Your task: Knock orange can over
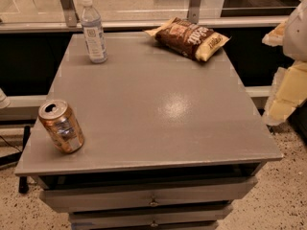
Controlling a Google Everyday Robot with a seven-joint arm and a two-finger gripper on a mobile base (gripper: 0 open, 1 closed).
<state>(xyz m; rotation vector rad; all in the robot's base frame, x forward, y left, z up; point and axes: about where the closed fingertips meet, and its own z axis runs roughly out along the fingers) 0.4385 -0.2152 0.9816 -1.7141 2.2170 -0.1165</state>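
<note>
The orange can (pixel 61 126) is a small shiny copper-orange drink can with pale label patches and a silver pull-tab top. It stands upright on the grey table (pixel 158 109), near the front left corner. My gripper (pixel 286 92) shows as pale yellowish-white parts at the right edge of the camera view. It is beside the table's right side and far from the can, touching nothing on the table.
A clear plastic water bottle (pixel 93 30) stands at the back left of the table. A brown-and-yellow chip bag (pixel 190 38) lies at the back, right of centre. The table has drawers (pixel 153 201) below its front edge. A rail and glass wall run behind it.
</note>
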